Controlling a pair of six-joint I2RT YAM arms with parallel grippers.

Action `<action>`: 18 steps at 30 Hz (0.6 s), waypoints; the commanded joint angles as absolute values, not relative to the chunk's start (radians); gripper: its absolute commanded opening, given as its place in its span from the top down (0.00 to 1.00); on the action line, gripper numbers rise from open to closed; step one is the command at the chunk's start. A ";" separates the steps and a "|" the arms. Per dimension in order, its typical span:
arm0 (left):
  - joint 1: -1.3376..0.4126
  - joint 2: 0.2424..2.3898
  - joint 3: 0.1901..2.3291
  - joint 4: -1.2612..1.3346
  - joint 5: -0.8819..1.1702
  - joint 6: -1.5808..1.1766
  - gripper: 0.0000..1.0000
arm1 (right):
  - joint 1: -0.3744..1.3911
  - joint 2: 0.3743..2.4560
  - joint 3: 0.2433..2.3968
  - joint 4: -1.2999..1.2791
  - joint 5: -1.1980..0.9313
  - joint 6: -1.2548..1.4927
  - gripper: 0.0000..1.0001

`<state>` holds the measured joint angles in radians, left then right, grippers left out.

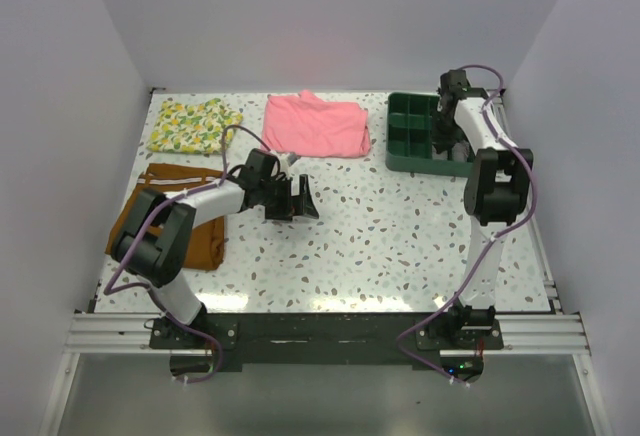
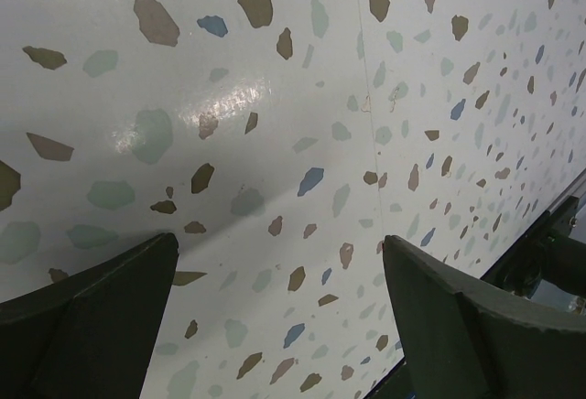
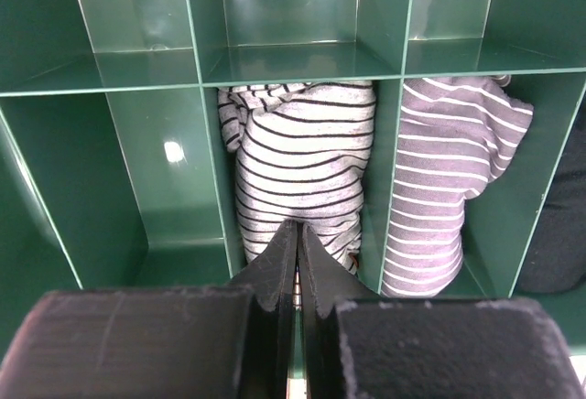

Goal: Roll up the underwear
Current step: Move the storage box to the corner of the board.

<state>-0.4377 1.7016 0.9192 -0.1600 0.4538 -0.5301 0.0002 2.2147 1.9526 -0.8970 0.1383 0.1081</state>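
Observation:
The underwear (image 3: 302, 152), grey-white with thin dark stripes and a small reddish mark, sits bunched in a middle compartment of the green organizer tray (image 3: 146, 188). My right gripper (image 3: 298, 225) is shut, its tips pressed against the underwear's lower part. I see nothing between the jaws. In the top view the right gripper (image 1: 447, 144) hangs over the tray (image 1: 405, 141) at the back right. My left gripper (image 1: 300, 201) is open and empty, low over the bare speckled table (image 2: 275, 97), as the left wrist view (image 2: 279, 239) shows.
A purple-grey garment with white stripes (image 3: 449, 179) fills the compartment to the right, and a dark one (image 3: 558, 225) lies beyond it. Rust-brown shorts (image 1: 160, 216) lie at the left, a yellow patterned cloth (image 1: 195, 126) at the back left, a pink folded garment (image 1: 315, 124) at the back middle.

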 commanded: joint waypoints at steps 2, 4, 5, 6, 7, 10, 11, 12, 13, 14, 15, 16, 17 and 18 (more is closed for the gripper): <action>-0.431 1.640 0.933 -0.172 0.446 -0.509 0.00 | 0.003 2.250 2.005 -0.949 0.187 0.106 0.99; -0.431 1.602 0.946 -0.183 0.449 -0.497 0.00 | 0.002 2.176 1.935 -0.905 0.178 0.104 0.91; -0.431 1.586 0.959 -0.183 0.448 -0.492 0.00 | 0.002 2.145 1.899 -0.825 0.169 0.106 0.88; -0.431 1.556 0.968 -0.190 0.436 -0.485 0.00 | 0.003 2.107 1.867 -0.784 0.163 0.110 0.81; -0.431 1.545 0.979 -0.196 0.425 -0.482 0.00 | 0.003 2.059 1.830 -0.758 0.153 0.118 0.75; -0.431 1.531 1.028 -0.247 0.393 -0.469 0.00 | 0.002 2.007 1.803 -0.716 0.166 0.135 0.54; -0.431 1.531 1.048 -0.267 0.390 -0.469 0.00 | 0.003 1.994 1.792 -0.703 0.181 0.143 0.49; -0.431 1.528 1.051 -0.270 0.393 -0.479 0.00 | 0.003 1.981 1.778 -0.687 0.181 0.147 0.48; -0.431 1.525 1.052 -0.273 0.394 -0.483 0.00 | 0.002 1.959 1.744 -0.672 0.173 0.149 0.47; -0.431 1.520 1.048 -0.276 0.396 -0.489 0.00 | 0.002 1.919 1.718 -0.626 0.148 0.149 0.45; -0.431 1.500 1.043 -0.276 0.396 -0.497 0.00 | 0.002 1.893 1.691 -0.605 0.131 0.158 0.45; -0.431 1.490 1.037 -0.276 0.393 -0.502 0.00 | 0.003 1.873 1.640 -0.586 0.109 0.164 0.44; -0.431 1.465 1.020 -0.278 0.387 -0.506 0.00 | 0.002 1.837 1.619 -0.562 0.036 0.169 0.43; -0.431 1.453 1.011 -0.276 0.382 -0.512 0.00 | 0.005 1.823 1.602 -0.566 0.011 0.170 0.43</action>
